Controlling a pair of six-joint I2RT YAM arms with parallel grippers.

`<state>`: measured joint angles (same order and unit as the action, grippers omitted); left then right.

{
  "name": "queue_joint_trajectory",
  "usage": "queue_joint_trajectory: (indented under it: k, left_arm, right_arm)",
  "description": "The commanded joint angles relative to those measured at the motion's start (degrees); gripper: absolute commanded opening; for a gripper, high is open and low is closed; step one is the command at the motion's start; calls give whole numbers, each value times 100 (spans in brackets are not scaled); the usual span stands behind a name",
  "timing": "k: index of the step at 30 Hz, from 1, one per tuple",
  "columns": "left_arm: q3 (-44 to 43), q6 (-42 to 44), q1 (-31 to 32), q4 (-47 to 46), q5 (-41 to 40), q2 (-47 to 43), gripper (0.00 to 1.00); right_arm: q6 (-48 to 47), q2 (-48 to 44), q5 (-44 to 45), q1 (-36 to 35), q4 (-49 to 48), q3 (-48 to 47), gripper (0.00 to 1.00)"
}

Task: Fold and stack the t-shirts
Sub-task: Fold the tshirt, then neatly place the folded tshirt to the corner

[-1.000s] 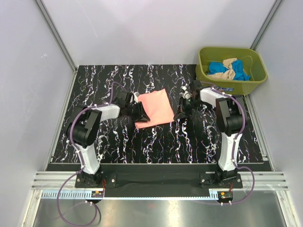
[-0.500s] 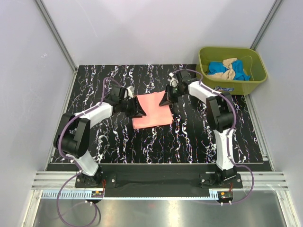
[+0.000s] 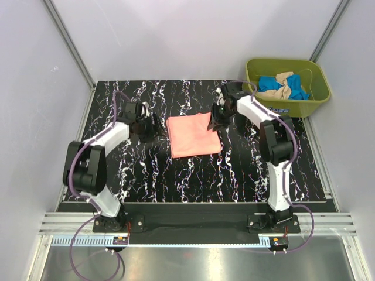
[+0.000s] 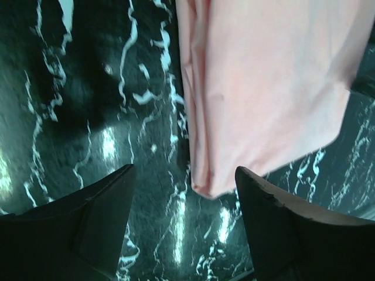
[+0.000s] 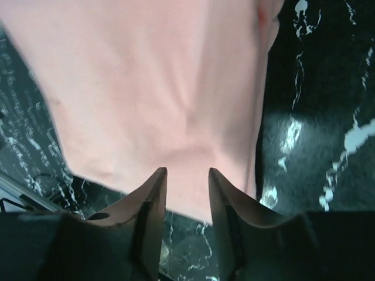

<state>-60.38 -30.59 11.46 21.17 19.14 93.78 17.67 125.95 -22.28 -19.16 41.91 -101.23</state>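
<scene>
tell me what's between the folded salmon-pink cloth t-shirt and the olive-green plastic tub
The right gripper and its white arm, over black marbled table; top external view.

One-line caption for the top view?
Folded salmon-pink t-shirt on table between left gripper and right gripper; more tees in tub.

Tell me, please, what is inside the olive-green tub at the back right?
The tub holds crumpled blue cloth with a beige piece lying across it. Anything beneath them, and the tub's floor, is covered.
</scene>
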Motion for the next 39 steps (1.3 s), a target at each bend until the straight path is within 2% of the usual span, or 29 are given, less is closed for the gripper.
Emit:
queue_joint_trajectory:
  k: [1, 4, 8, 15, 25, 28, 35, 39]
  left_arm:
    - [-649, 430, -57, -192, -279, 717, 75]
    - [-1089, 589, -57, -516, -209, 1142, 78]
    - [-1537, 554, -57, -1044, -50, 1800, 79]
    - [-2626, 554, -13, -773, -200, 2714, 77]
    - [-2699, 554, 102, -676, -165, 3164, 65]
    - [-2768, 580, 119, -553, -24, 3252, 57]
    - [-2786, 694, 146, -403, -33, 3357, 57]
    - [-2734, 669, 146, -342, 46, 3331, 48]
  right_arm:
    - [-27, -1141, 225, 9, 502, -116, 43]
    - [-27, -1835, 137, 17, 607, 199, 50]
    - [-97, -2766, 66, 9, 696, 1069, 52]
    - [-45, -3735, -56, 17, 459, 2265, 53]
    - [-71, -3797, -232, 17, 318, 2354, 53]
    - [-71, -3727, -312, 17, 300, 2327, 53]
    - [-71, -3692, -356, 17, 247, 2362, 53]
    - [-45, -3709, -373, 17, 221, 2362, 53]
